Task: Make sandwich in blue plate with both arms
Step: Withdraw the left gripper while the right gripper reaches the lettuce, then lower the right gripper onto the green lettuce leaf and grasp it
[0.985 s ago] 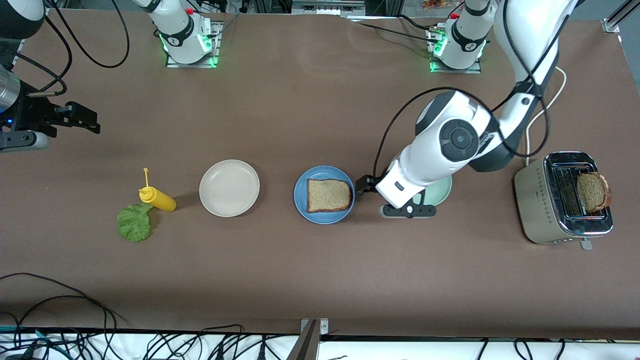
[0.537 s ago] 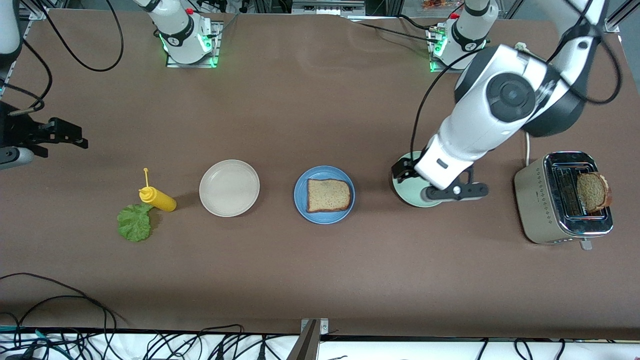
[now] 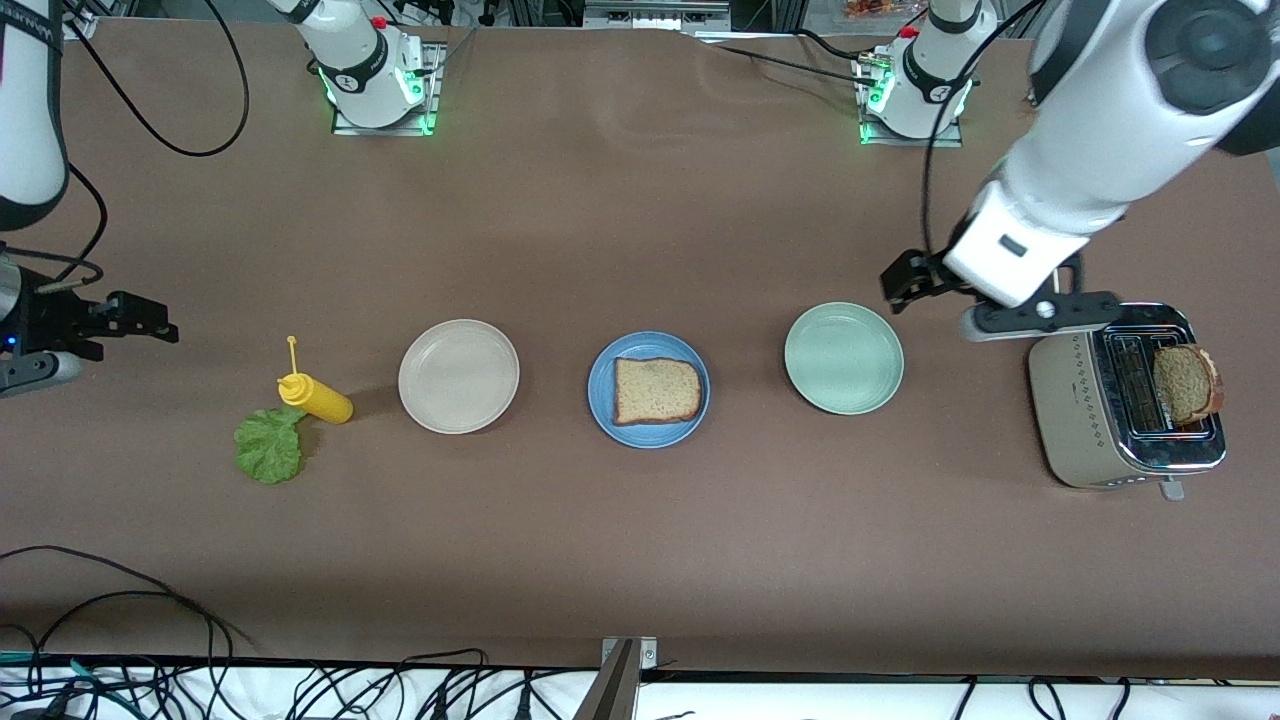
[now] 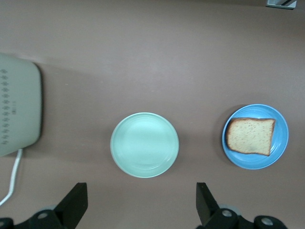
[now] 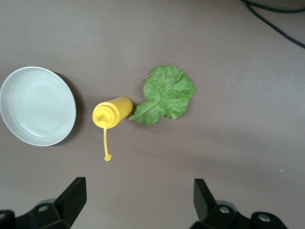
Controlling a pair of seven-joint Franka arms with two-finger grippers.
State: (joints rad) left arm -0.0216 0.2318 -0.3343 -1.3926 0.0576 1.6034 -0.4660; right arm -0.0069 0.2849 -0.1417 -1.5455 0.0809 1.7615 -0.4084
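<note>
One brown bread slice lies flat in the blue plate at mid-table. A second slice stands up out of the toaster at the left arm's end. The green lettuce leaf lies on the table at the right arm's end. My left gripper hangs open and empty over bare table between the pale green plate and the toaster. Over bare table beside the yellow bottle, my right gripper is open and empty too.
A yellow squeeze bottle lies touching the lettuce. A beige plate and a pale green plate, both empty, flank the blue plate. Cables run along the table's near edge.
My left arm has risen and swung from beside the blue plate, past the pale green plate, toward the toaster. My right gripper has drifted toward the bottle and lettuce.
</note>
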